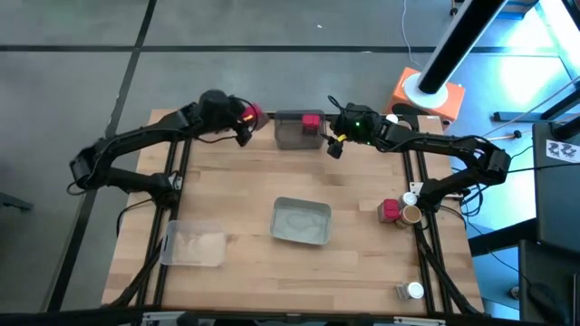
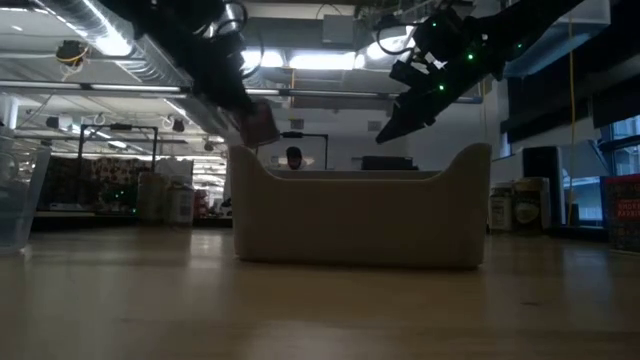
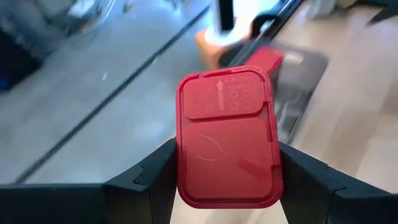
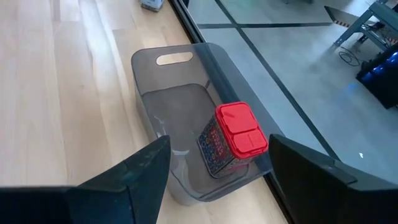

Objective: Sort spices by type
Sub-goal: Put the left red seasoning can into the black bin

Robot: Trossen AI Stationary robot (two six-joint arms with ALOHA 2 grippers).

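Note:
My left gripper [image 1: 246, 119] is shut on a red blocky spice jar [image 3: 227, 140], in the air just left of the smoky grey tray [image 1: 297, 134] at the table's far edge. A second red blocky jar [image 4: 231, 140] stands upright inside that tray. My right gripper [image 4: 217, 168] is open and empty, above the tray's right end [image 1: 333, 140]. A red jar [image 1: 391, 210] and a tan-topped jar [image 1: 410, 216] stand at the right edge, and a white-topped jar [image 1: 414, 291] stands near the right front corner. My left gripper pinches the red jar between its two fingers [image 3: 158, 180], one on each of two opposite sides [image 3: 181, 174], just below the lid. The red lid [image 3: 227, 99] faces the wrist camera. The jar is lifted clear of the table and sits tilted in the low view [image 2: 258, 122].
A pale tray [image 1: 301, 223] sits at the table's middle and fills the low view [image 2: 360, 215]. A clear tray [image 1: 193, 243] sits front left. Another small white-topped jar [image 1: 412, 188] is by the right rail. An orange and white thing [image 1: 426, 91] stands beyond the far right corner.

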